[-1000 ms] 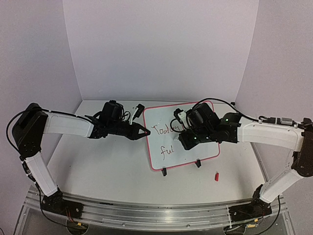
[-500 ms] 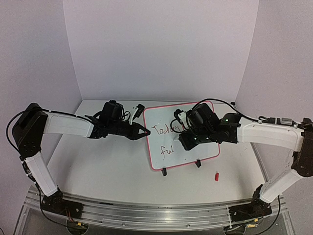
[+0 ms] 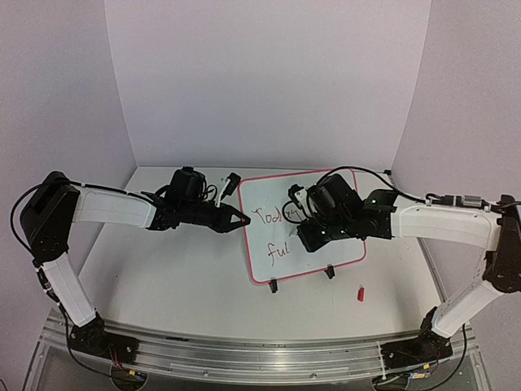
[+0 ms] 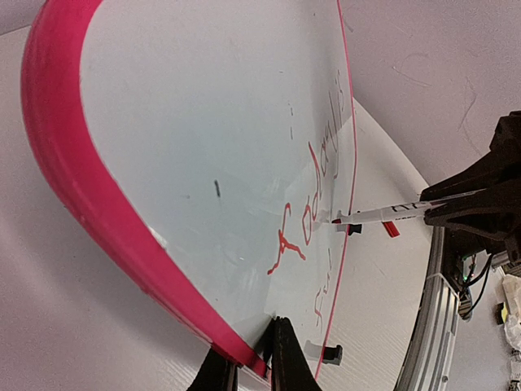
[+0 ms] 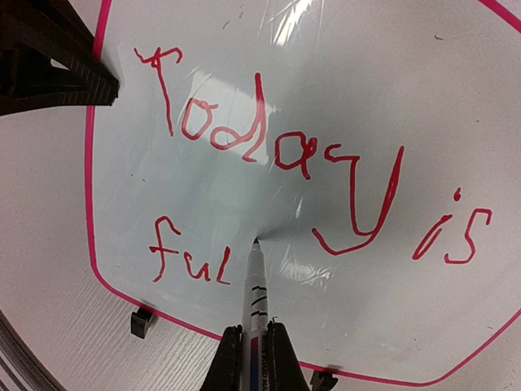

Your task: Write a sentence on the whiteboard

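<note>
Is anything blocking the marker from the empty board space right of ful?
Nothing visible. The marker tip rests on the whiteboard just right of "ful", with bare board beyond. The left gripper clamps the left edge, well clear.

One whiteboard (image 3: 313, 261), one marker (image 5: 255, 287), two lines of red writing (image 5: 277, 151), one red object (image 3: 360, 292), two arms (image 3: 106, 208) (image 3: 444, 221)

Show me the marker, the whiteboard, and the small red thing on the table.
marker (image 5: 255, 277), right wrist view, on its white barrel.
whiteboard (image 5: 391, 90), right wrist view, on bare white surface, upper right.
small red thing (image 3: 360, 292), top external view, on its middle.
</note>
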Motion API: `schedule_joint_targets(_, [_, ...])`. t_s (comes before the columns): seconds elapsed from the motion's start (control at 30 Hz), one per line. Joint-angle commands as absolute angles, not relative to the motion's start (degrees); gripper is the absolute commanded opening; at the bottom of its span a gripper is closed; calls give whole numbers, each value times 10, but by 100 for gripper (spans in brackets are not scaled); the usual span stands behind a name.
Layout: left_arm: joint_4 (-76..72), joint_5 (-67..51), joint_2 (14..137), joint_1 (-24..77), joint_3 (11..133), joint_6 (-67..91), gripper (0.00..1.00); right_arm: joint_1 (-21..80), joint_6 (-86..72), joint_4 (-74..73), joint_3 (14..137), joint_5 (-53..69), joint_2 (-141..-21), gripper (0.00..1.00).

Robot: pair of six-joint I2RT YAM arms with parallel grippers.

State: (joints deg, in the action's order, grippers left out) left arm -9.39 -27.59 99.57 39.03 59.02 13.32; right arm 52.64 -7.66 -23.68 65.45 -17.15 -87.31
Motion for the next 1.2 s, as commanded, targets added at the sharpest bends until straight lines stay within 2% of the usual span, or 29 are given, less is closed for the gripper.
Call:
schedule_joint_targets(0.0, [-6,-71,1036,375,582,45,0,525,-86,-240,650,-172,-882,0])
schedule_joint_targets(0.77, [-7,-71,1032,375,583,44,0,525,-122,-274,619,-146,-874,0])
schedule_joint_targets(1.17, [-4,-67,1029,375,580,40,0,525,-111,-282,630,-184,-862,0])
